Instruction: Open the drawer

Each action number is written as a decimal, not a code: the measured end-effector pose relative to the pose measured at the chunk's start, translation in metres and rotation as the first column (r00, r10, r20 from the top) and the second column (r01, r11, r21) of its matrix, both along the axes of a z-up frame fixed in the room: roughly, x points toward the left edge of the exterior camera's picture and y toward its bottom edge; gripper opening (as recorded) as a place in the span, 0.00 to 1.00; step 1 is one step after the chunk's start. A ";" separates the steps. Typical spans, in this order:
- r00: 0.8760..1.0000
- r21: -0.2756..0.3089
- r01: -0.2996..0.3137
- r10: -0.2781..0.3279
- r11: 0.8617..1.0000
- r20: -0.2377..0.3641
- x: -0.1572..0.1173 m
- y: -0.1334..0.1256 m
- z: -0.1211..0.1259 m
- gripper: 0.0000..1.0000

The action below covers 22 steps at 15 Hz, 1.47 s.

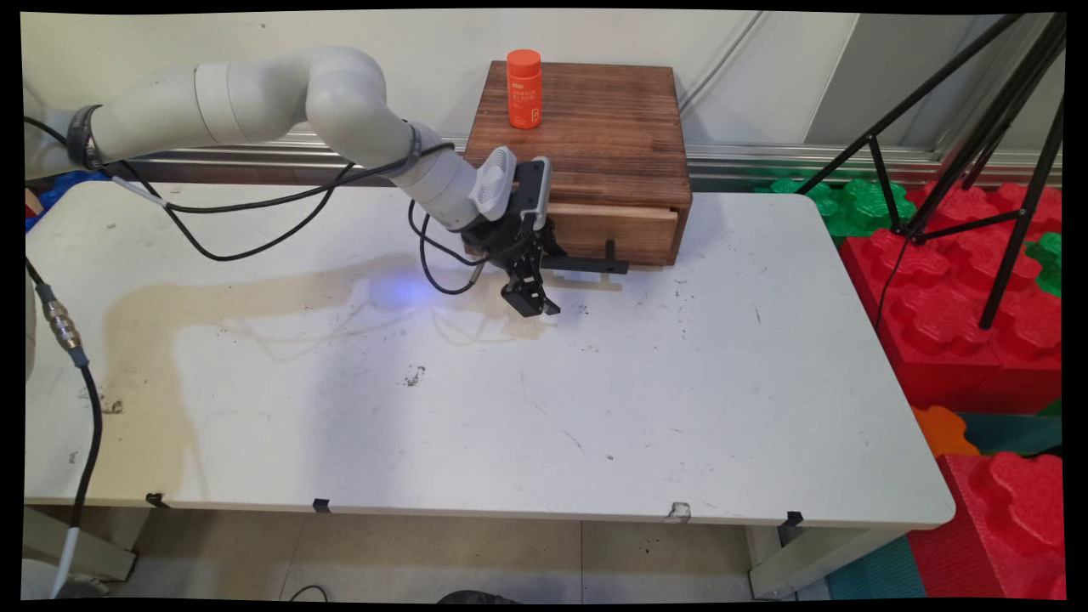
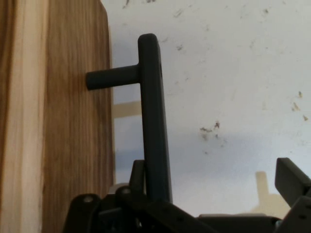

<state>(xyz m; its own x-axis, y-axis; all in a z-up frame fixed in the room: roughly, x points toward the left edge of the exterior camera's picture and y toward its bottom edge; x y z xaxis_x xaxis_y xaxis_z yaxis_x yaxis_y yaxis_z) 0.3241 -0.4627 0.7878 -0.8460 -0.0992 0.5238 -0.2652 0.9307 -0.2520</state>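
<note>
Your black two-finger gripper hangs fingers apart, just beside the dark bar handle of the brown wooden drawer box; orange bottle stands on top.

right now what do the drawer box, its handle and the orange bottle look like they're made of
Drawer box: wood, dark-stained top with visible plank grain; paler drawer front.
Handle: matte black bar, plastic or painted metal; the look leaves it open.
Orange bottle: probably plastic, smooth with a slight sheen, ribbed cap.
</note>
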 end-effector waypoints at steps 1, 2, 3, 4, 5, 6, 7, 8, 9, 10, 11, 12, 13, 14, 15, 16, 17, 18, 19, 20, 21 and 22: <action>1.000 -0.001 0.004 -0.004 1.000 0.001 -0.002 0.001 0.000 1.00; 1.000 -0.001 0.008 -0.008 1.000 0.001 -0.003 0.003 -0.001 1.00; 1.000 -0.001 0.009 -0.009 1.000 0.000 -0.005 0.004 -0.001 1.00; 1.000 -0.001 0.011 -0.011 1.000 -0.001 -0.006 0.006 -0.001 1.00; 1.000 0.000 0.012 -0.012 1.000 -0.003 -0.008 0.008 -0.001 1.00; 1.000 0.001 0.013 -0.013 1.000 -0.004 -0.009 0.010 -0.002 1.00; 1.000 0.001 0.014 -0.014 1.000 -0.005 -0.011 0.012 -0.002 1.00; 1.000 0.002 0.015 -0.015 1.000 -0.006 -0.012 0.014 -0.002 1.00; 1.000 0.003 0.015 -0.015 1.000 -0.007 -0.012 0.016 -0.002 1.00; 1.000 0.004 0.016 -0.016 1.000 -0.009 -0.014 0.018 -0.002 1.00; 1.000 0.005 0.018 -0.018 1.000 -0.009 -0.015 0.020 -0.003 1.00; 1.000 0.007 0.020 -0.020 1.000 -0.011 -0.017 0.022 -0.003 1.00; 1.000 0.008 0.022 -0.022 1.000 -0.012 -0.018 0.025 -0.003 1.00; 1.000 0.011 0.025 -0.025 1.000 -0.013 -0.020 0.029 -0.004 1.00; 1.000 0.012 0.026 -0.026 1.000 -0.014 -0.021 0.031 -0.004 1.00; 1.000 0.014 0.028 -0.028 1.000 -0.015 -0.022 0.033 -0.004 1.00; 0.999 0.015 0.029 -0.029 0.999 -0.016 -0.024 0.035 -0.004 1.00; 0.999 0.017 0.031 -0.030 0.999 -0.017 -0.025 0.037 -0.004 1.00; 0.999 0.019 0.032 -0.032 0.999 -0.019 -0.026 0.039 -0.004 1.00; 0.999 0.020 0.034 -0.033 0.999 -0.020 -0.027 0.041 -0.004 1.00; 0.999 0.022 0.036 -0.036 0.999 -0.022 -0.029 0.043 -0.004 1.00; 0.999 0.023 0.038 -0.038 0.999 -0.023 -0.030 0.045 -0.004 1.00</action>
